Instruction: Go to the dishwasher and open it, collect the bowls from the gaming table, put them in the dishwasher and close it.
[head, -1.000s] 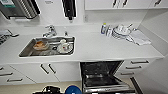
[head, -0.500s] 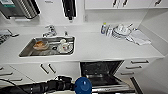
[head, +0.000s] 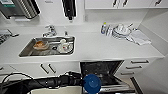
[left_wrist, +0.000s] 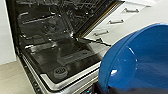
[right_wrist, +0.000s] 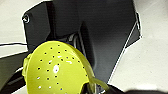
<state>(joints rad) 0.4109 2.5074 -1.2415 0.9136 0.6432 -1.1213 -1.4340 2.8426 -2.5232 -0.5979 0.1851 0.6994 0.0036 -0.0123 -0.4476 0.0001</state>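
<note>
- Left gripper (head: 83, 83) holds the glossy round blue bowl (head: 92, 83) by its rim, above the dishwasher (head: 101, 72), whose dark door lies open
- Right gripper (right_wrist: 87, 87) clasps the perforated yellow-green bowl (right_wrist: 56, 72) at its edge

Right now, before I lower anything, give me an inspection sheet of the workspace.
Surface: white countertop with an inset steel sink.
Job's things: dishwasher open, dark interior showing; blue bowl at its opening; yellow-green bowl, perforated, close to the right wrist camera.
Clutter: dishes in the sink; stacked white crockery, a bottle and a cloth on the countertop.
Grippers: left arm carries the blue bowl; fingers unclear.
Cables: black cable looping by the left arm.
Surroundings: white drawers, wall cabinets.
</note>
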